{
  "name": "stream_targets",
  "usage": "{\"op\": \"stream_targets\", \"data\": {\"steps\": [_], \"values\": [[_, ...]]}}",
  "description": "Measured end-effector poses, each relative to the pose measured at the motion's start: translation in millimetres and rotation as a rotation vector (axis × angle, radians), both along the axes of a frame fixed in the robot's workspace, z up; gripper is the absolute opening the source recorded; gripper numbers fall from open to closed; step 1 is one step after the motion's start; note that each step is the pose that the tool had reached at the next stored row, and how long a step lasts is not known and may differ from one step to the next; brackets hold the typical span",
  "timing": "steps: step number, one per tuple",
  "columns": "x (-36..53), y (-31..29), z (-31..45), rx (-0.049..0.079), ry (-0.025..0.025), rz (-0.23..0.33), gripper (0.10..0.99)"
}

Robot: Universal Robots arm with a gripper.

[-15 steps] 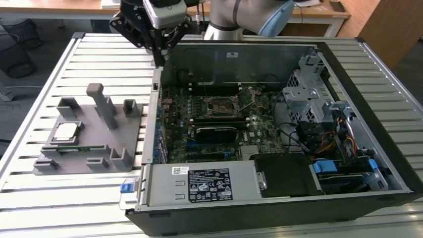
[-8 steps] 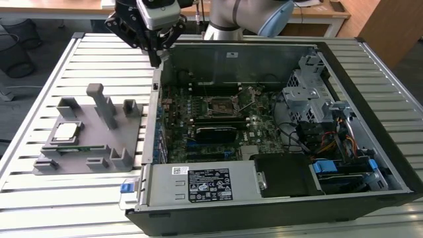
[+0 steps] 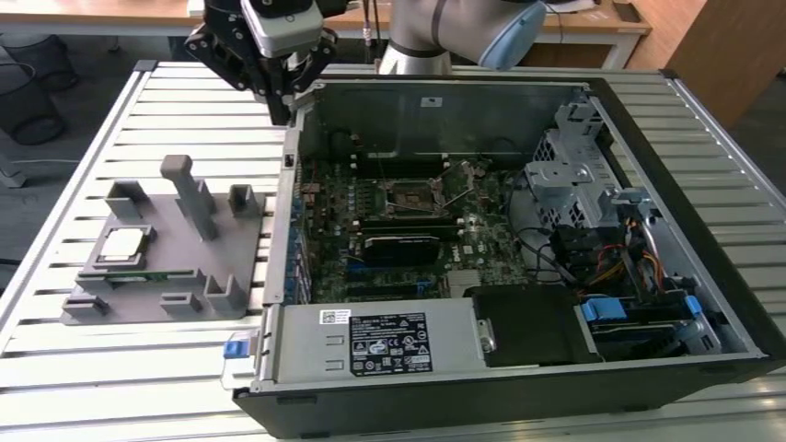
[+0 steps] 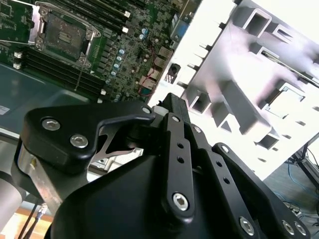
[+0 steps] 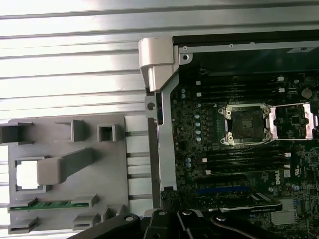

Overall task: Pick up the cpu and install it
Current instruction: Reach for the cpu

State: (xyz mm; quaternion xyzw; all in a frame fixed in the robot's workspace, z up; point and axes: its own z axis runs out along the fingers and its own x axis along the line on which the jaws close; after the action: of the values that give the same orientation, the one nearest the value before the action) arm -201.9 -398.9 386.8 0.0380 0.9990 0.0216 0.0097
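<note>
Our gripper (image 3: 283, 112) hovers by the case's (image 3: 491, 110) corner, fingers (image 3: 280, 97) pinched shut, empty; the cpu (image 3: 123, 244) sits well apart, outside the case.

The claw (image 3: 282, 109) hangs at about eleven o'clock in the exterior view and points straight down. Its black linkage bars (image 3: 221, 46) flare wide below the wrist and taper to fingers (image 3: 283, 97) pressed together with nothing between them. At three o'clock from it stands the arm (image 3: 424, 37), a pale grey tube with a blue-grey joint cap (image 3: 510, 37).
</note>
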Motion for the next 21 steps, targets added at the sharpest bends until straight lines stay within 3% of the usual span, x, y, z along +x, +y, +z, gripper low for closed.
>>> {"op": "stream_targets", "data": {"steps": [15, 21], "values": [[-11.5, 0.0, -3.1, 0.0, 0.0113, 0.0, 0.106], [-20.6, 0.0, -4.4, 0.0, 0.0152, 0.0, 0.106]]}}
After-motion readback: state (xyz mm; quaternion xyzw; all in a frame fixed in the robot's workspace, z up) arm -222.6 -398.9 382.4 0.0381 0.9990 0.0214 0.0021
